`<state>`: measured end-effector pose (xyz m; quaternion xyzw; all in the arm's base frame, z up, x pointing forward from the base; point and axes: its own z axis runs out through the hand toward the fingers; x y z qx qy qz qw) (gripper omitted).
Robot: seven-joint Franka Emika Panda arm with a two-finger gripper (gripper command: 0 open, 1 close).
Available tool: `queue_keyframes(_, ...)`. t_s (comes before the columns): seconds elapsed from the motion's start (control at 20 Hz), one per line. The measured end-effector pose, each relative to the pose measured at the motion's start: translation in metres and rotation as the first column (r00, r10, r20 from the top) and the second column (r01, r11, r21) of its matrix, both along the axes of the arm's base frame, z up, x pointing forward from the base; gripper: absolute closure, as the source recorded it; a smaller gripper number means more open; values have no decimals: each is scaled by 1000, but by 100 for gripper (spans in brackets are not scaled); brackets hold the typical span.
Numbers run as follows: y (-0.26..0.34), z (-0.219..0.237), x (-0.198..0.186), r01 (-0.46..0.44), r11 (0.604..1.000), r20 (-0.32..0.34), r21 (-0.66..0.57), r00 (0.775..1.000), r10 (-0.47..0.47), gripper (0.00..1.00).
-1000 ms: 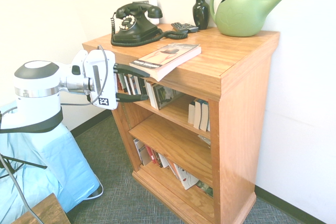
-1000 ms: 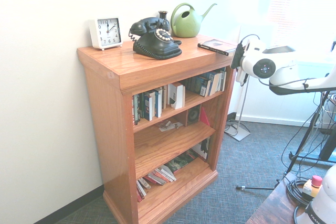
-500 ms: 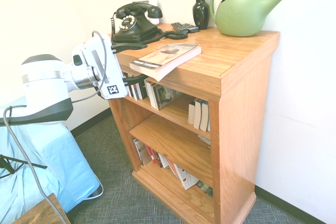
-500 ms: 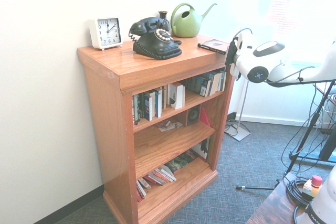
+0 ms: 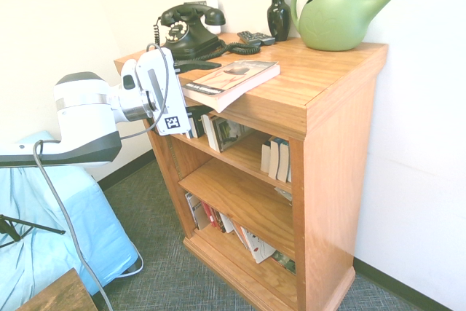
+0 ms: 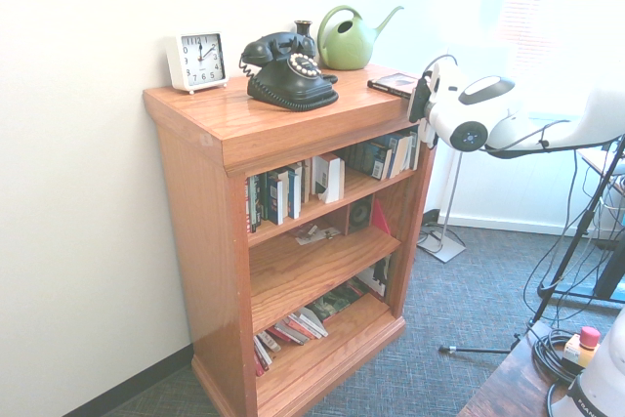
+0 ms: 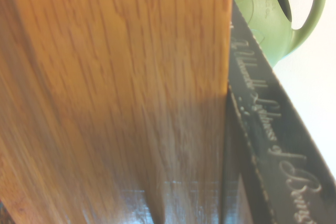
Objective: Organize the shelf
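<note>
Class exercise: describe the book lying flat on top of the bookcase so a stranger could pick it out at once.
Start at the shelf, a honey-orange bookcase. On its top, at the front edge in front of the black telephone, lies the book. It is the only book lying flat up there; it overhangs the edge, while all others sit on inner shelves.

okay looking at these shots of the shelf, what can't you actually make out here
- Gripper fingers: first exterior view, mostly behind the white hand; second exterior view, too small.
- Book title: wrist view, script on its spine blurred and cut by the edge.
- Book spines in the shelf: too small in both exterior views.
- Clock: hidden behind the phone in the first exterior view.
</note>
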<state>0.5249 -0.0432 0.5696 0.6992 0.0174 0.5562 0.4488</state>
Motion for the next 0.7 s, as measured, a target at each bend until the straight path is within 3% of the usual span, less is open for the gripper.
queue_keyframes(0.7,-1,-3,1,5,1000,2,16,1000,-5,100)
